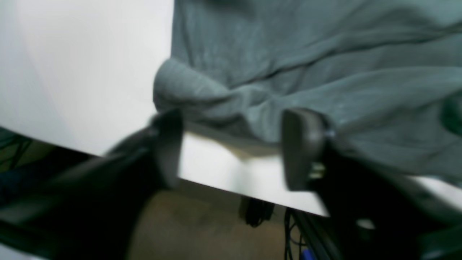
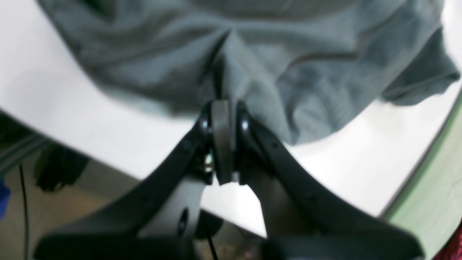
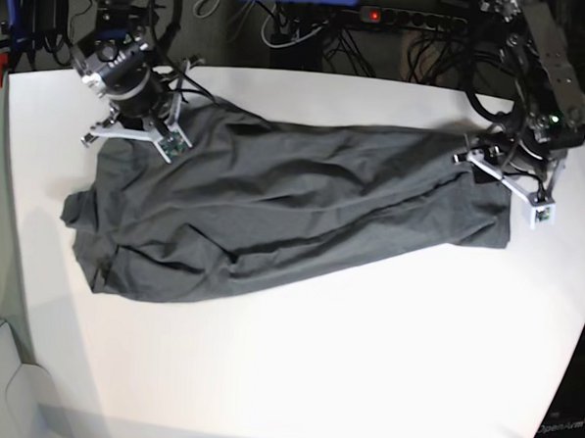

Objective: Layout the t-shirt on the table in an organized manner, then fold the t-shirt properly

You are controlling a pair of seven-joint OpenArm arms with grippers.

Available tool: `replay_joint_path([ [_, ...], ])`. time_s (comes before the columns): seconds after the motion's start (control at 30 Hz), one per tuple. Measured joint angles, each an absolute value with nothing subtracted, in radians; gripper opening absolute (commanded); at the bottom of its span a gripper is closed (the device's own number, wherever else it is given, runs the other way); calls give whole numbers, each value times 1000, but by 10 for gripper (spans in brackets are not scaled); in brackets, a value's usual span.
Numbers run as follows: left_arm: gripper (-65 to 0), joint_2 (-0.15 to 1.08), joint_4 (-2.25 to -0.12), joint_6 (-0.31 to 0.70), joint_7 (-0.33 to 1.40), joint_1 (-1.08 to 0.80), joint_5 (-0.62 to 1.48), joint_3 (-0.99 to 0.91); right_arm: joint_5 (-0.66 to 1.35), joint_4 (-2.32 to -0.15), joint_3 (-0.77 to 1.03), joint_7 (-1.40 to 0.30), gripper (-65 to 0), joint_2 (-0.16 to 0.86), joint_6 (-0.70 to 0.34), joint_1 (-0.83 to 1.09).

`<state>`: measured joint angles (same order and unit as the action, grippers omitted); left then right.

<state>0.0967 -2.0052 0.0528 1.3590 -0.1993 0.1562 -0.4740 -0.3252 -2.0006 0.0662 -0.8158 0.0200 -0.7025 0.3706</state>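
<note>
White table [image 3: 315, 358] fills the near ground, bare at six o'clock. The t-shirt [image 3: 273, 218] lies rumpled across its middle. At ten o'clock the right gripper [image 2: 224, 104] pinches a fold of cloth tight. At two o'clock the left gripper [image 1: 231, 144] gapes partway, straddling the hem. Beyond, tangled cables [image 3: 312, 29].

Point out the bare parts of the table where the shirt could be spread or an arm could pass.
The table is bare across its whole near side, below the t-shirt, and along the strip on the base view's right. The far edge is crowded: the right gripper pinches the fabric at one end, and the left gripper sits at the other.
</note>
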Motion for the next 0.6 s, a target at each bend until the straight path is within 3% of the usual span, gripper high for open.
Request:
replay_joint_path([
  [0.17, -460, 96, -2000, 48, 1349, -182, 146, -483, -325, -1991, 64, -823, -650, 16, -703, 369],
  [0.3, -438, 65, -2001, 48, 1249, -149, 141, -566, -326, -1991, 64, -823, -650, 14, -703, 368],
  [0.4, -336, 46, -1989, 49, 1282, -86, 138, -630, -325, -1991, 64, -824, -650, 14, -703, 368],
  [0.6, -4, 45, -1880, 48, 1271, -30, 142, -660, -325, -1991, 64, -824, -650, 14, -703, 366],
])
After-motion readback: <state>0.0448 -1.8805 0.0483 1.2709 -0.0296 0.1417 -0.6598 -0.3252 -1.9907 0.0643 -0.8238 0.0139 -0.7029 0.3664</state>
